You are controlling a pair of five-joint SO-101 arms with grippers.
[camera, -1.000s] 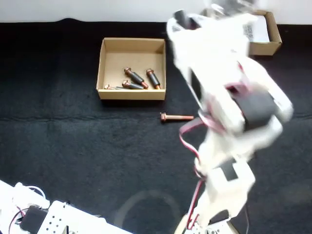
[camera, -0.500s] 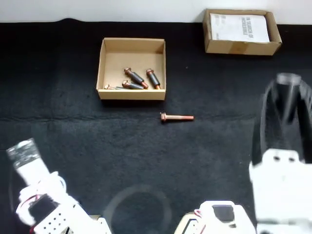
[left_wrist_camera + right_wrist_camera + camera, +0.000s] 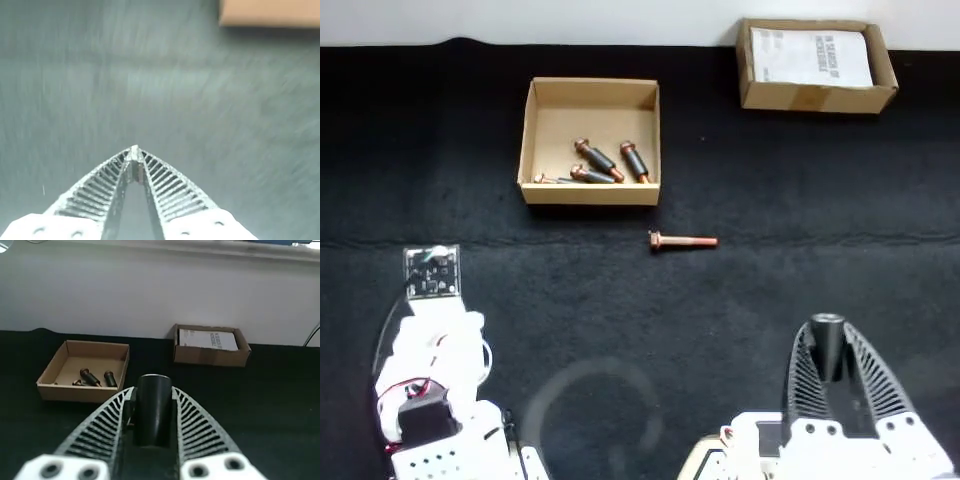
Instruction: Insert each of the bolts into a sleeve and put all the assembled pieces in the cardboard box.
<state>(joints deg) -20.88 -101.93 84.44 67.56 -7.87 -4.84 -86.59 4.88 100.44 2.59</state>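
At lower left, your left gripper (image 3: 134,151) is pressed together. Cardboard box (image 3: 590,194) holds three sleeved bolts (image 3: 598,158) and a fourth piece (image 3: 546,179), unclear. One bare bolt (image 3: 682,241) lies just outside. Right gripper (image 3: 152,389) pinches one sleeve (image 3: 152,415).

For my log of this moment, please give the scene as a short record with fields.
right gripper: shut on a black sleeve
left gripper: shut, holding nothing
bolt: lying alone on the black table, apart from the cardboard box
cardboard box: several assembled pieces inside
second box: a printed sheet inside
task state: one bolt not yet sleeved
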